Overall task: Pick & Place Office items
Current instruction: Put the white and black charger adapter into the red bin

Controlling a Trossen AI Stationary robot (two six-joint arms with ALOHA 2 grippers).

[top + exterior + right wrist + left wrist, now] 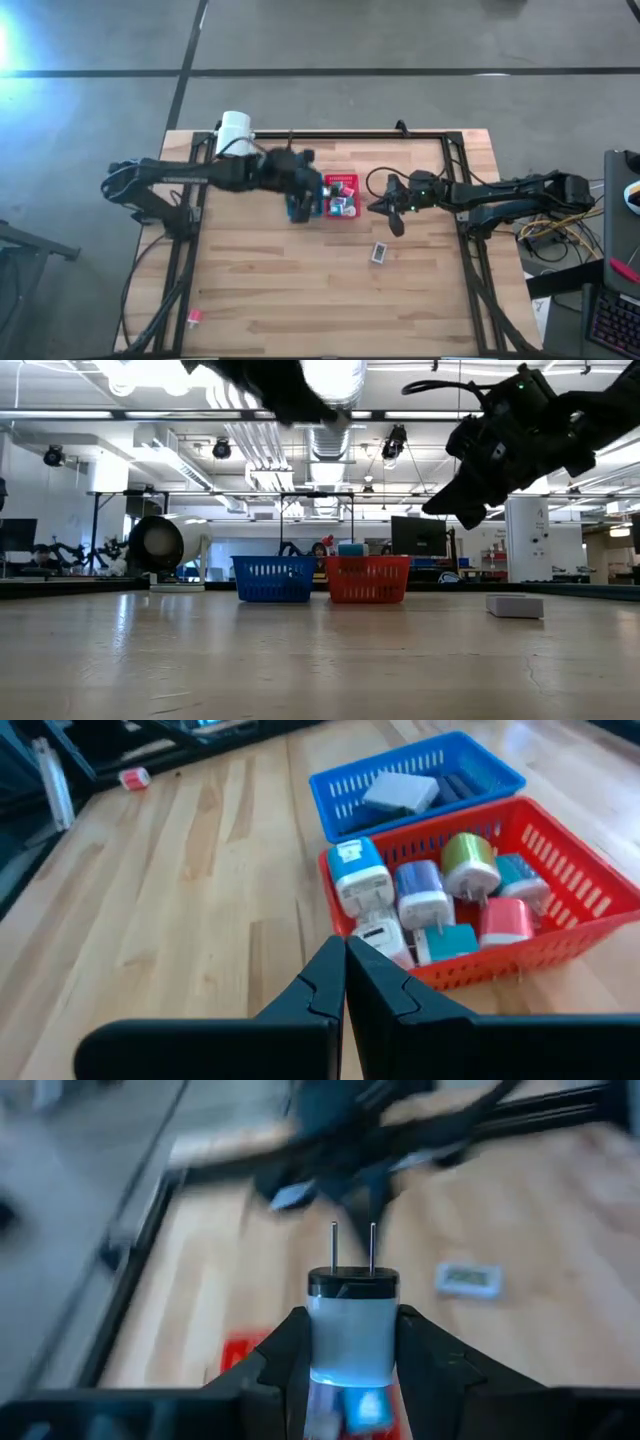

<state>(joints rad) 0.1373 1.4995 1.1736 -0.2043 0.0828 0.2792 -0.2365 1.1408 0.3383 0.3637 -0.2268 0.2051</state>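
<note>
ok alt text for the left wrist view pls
The left tool grips a white plastic plug adapter, its two metal prongs pointing away, above a light wooden table. A small grey rectangular block lies on the wood beyond, and the red perforated bin shows below.

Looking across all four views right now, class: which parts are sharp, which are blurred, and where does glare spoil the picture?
Left wrist view: white two-pronged plug adapter sharp, table behind smeared. Low view: ceiling lamps glare, dark arms silhouetted, red perforated bin clear. Right wrist view: coloured adapters in that bin crisp. High view: bright glare at the left edge.
</note>
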